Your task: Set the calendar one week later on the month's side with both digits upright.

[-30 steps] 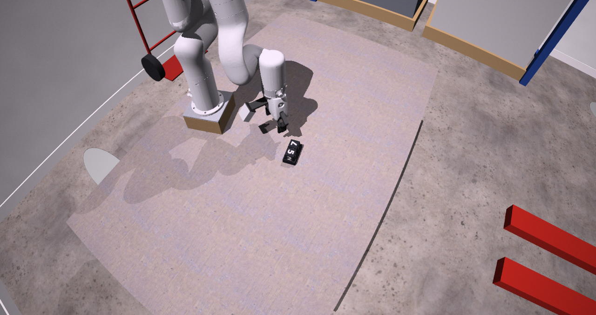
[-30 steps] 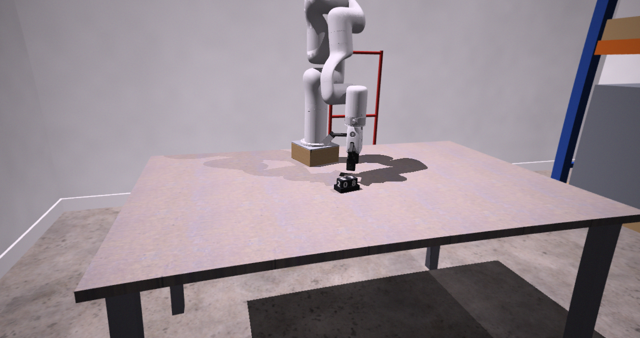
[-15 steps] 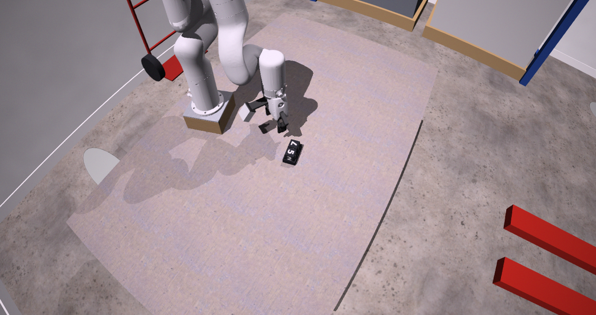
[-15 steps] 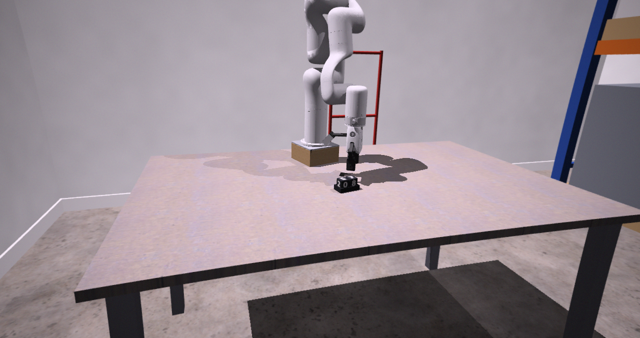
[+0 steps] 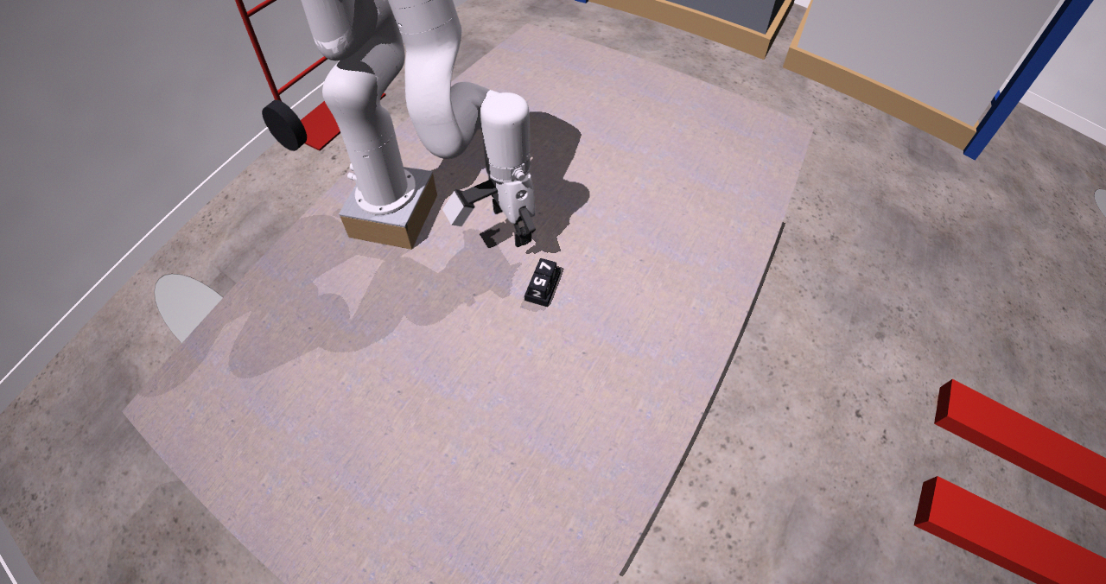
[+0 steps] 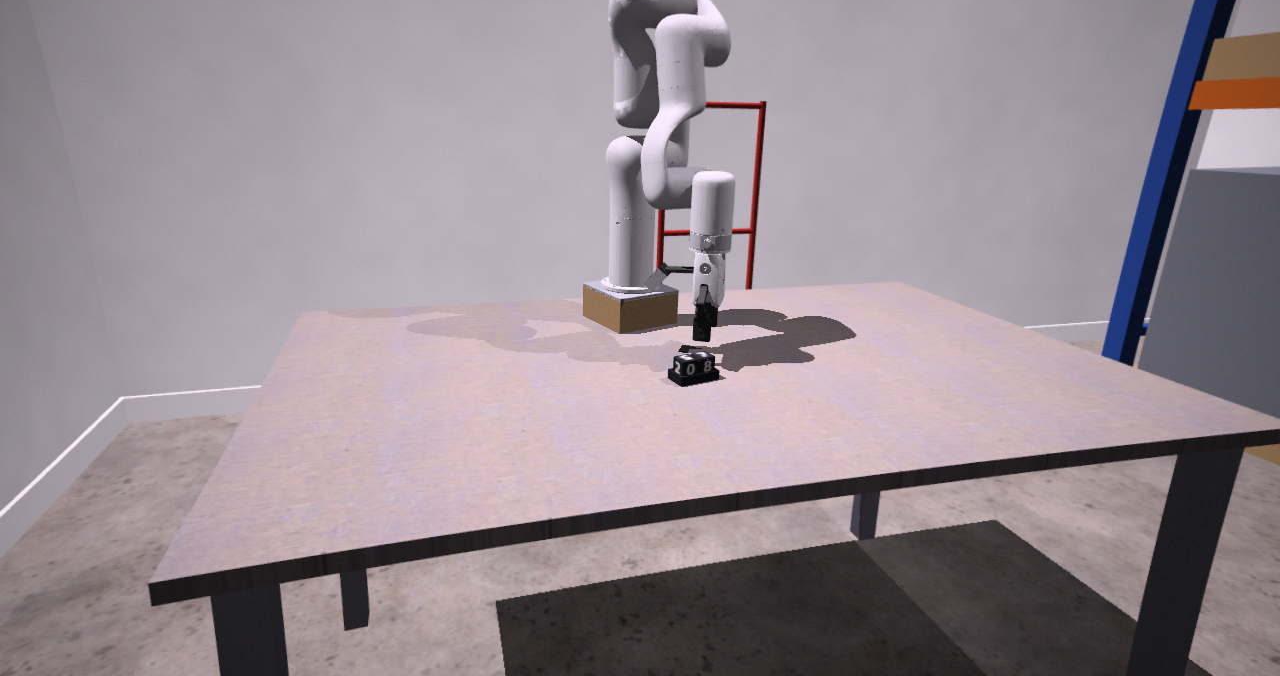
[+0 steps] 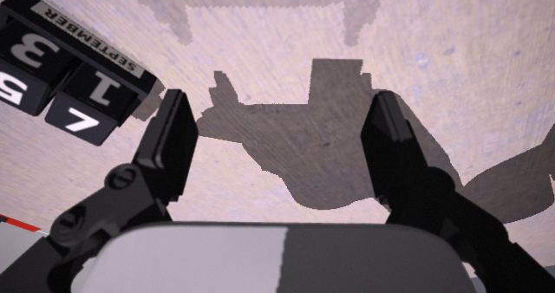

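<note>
The black calendar tray (image 5: 551,286) lies flat on the table with two black cubes side by side in it. In the wrist view the month side (image 7: 88,39) reads SEPTEMBER, seen upside down. On that side one cube (image 7: 93,100) shows 1, with 7 on top. The other cube (image 7: 28,68) shows 3, with 5 on top. The opposite side (image 6: 693,367) shows 0 and 8. My gripper (image 5: 508,234) hangs open and empty above the table, between the arm's base and the tray, apart from it. Its fingers frame bare table and shadow.
The arm's base block (image 5: 389,213) stands close behind the gripper. A red hand truck (image 5: 286,78) stands off the table behind the base. Shelving (image 5: 912,39) and red beams (image 5: 1020,472) are on the floor, far from the tray.
</note>
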`<state>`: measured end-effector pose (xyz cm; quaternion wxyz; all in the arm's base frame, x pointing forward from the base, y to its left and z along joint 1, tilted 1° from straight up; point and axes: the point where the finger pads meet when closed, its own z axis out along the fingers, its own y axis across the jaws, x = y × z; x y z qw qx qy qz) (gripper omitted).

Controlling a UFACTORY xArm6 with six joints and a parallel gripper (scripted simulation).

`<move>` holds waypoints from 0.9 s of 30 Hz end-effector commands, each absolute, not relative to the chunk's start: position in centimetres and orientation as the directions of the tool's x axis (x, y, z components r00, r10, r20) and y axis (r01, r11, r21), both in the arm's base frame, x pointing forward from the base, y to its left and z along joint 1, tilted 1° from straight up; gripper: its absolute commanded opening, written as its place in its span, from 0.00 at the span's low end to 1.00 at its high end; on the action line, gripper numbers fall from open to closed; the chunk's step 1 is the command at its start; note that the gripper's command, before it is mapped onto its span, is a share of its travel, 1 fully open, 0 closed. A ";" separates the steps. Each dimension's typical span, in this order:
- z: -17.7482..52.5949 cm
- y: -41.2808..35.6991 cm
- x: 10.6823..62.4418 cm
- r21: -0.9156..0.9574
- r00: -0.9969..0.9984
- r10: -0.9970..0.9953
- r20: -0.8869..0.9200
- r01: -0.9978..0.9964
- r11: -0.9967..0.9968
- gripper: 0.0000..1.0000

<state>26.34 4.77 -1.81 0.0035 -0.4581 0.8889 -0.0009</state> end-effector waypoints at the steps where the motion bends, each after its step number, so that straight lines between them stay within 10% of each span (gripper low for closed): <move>1: -1.8 4.8 26.5 -0.007 -0.580 -0.814 -0.007 -0.814 0.580 1.00; 27: -0.4 4.7 26.5 -0.007 -0.580 -0.814 -0.007 -0.814 0.580 1.00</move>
